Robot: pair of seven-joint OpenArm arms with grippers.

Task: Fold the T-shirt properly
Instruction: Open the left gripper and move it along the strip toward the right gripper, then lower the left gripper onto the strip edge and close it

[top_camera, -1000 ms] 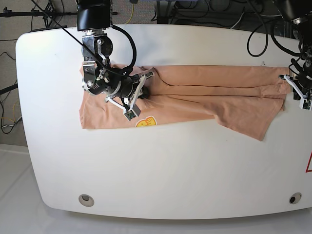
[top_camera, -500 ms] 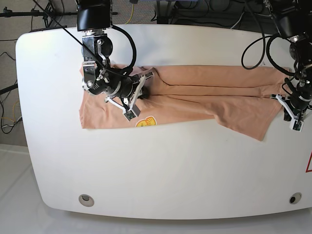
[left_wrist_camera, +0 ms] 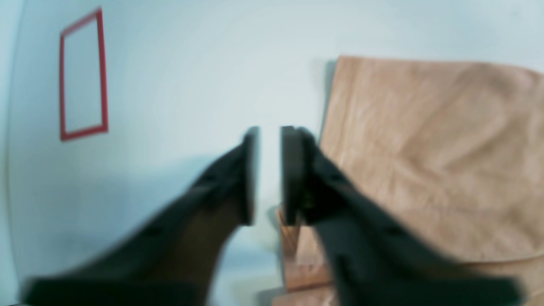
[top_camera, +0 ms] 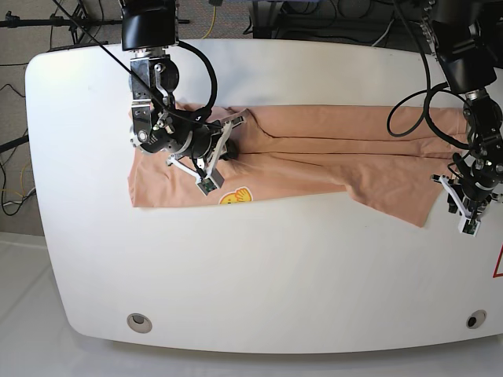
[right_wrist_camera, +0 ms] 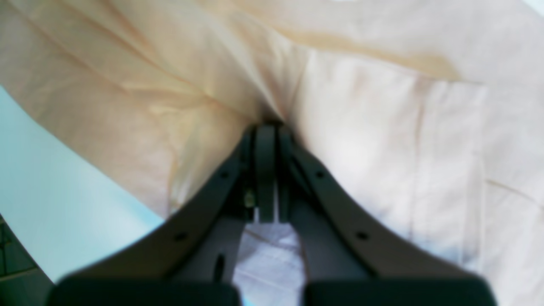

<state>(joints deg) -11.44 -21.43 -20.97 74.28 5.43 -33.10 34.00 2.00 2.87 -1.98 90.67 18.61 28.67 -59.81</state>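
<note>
The salmon-pink T-shirt (top_camera: 314, 149) lies stretched sideways across the white table (top_camera: 251, 267), its yellow smiley print (top_camera: 234, 196) at the near edge. In the base view my right gripper (top_camera: 226, 151) sits on the shirt's left part. The right wrist view shows that gripper (right_wrist_camera: 267, 127) shut on a pinched ridge of the shirt (right_wrist_camera: 382, 127). My left gripper (top_camera: 462, 212) hangs just off the shirt's right edge. Up close, its fingers (left_wrist_camera: 270, 131) stand a little apart with only bare table between them, the shirt (left_wrist_camera: 425, 148) beside them.
A red tape outline (left_wrist_camera: 83, 76) marks the table beyond the left gripper, near the table's right edge (top_camera: 498, 263). Two round holes (top_camera: 139, 320) (top_camera: 475, 320) sit near the front edge. Cables and stands crowd the space behind the table.
My left gripper has opened and moved toward the table's front. The right gripper has stayed where it was, still pinching the cloth.
</note>
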